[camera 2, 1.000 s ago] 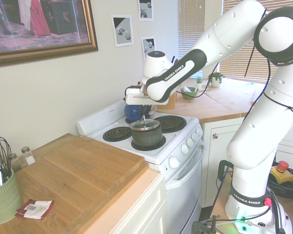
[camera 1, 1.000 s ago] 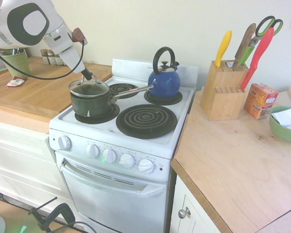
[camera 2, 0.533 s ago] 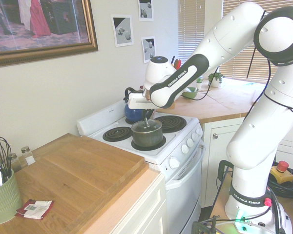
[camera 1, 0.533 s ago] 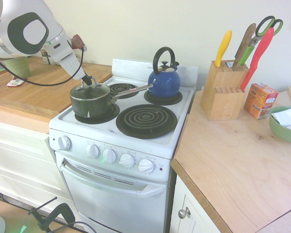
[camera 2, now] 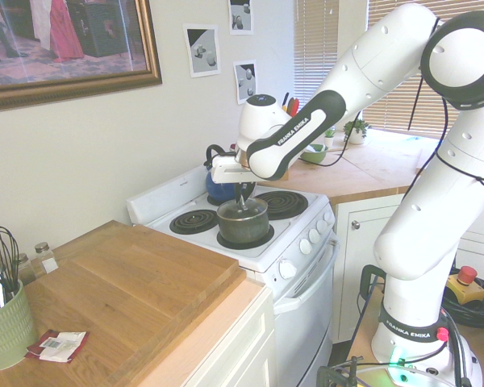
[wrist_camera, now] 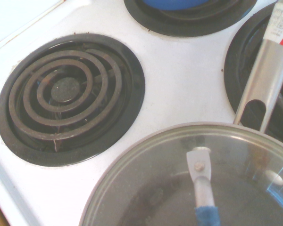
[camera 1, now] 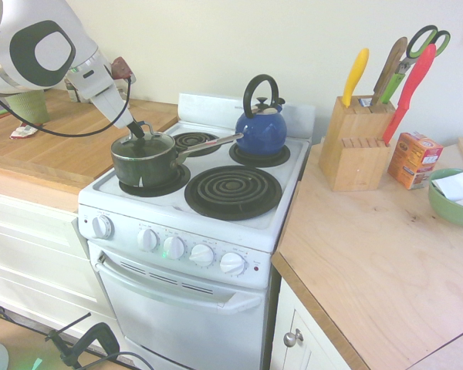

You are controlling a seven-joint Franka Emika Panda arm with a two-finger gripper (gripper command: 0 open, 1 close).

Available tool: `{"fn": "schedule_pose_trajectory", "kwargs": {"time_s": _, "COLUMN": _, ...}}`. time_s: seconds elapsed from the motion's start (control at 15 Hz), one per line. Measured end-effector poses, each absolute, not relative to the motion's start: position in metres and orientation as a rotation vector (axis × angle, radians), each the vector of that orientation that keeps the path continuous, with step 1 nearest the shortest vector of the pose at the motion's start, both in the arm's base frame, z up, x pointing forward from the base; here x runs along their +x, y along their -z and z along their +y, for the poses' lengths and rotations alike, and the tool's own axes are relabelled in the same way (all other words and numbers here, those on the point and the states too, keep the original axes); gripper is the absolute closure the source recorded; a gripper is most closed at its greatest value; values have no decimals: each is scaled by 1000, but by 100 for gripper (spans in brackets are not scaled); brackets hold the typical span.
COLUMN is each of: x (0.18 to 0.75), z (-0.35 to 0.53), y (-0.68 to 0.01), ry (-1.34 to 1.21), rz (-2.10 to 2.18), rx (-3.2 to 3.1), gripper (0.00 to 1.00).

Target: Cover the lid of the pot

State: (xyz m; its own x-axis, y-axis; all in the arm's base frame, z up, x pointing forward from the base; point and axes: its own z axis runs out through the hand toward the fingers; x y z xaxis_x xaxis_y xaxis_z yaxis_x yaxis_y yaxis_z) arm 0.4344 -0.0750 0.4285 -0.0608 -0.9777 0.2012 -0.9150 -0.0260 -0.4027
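**Lid sat on the pot, gripper at its knob**

The gripper [camera 1: 141, 129] had its jaws together on the knob of the lid [camera 1: 145, 143]. The lid lay flat on the pot [camera 1: 145, 162], on the stove's [camera 1: 216, 220] near left burner. The blue kettle [camera 1: 261, 127] stood far right.

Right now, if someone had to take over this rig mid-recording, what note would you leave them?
Claw: shut on the lid's handle, angled down over the pot.
Lid: sitting level on the pot, rim to rim as far as both exterior views show.
Pot: on the front burner nearest the wooden counter, its long handle pointing toward the kettle.
Done: lid is placed on the pot.
Left: open the claw, let go of the lid, lift the arm clear without dragging the lid off.
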Motion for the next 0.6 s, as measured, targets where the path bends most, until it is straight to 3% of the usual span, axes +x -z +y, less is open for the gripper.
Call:
{"fn": "schedule_pose_trajectory", "kwargs": {"time_s": 0.33, "x": 430, "z": -74, "y": -438, "ry": 664, "rz": 2081, "rx": -2066, "gripper": 0}}
{"fn": "schedule_pose_trajectory", "kwargs": {"time_s": 0.6, "x": 397, "z": -38, "y": -492, "ry": 628, "rz": 1903, "rx": -2260, "gripper": 0}}
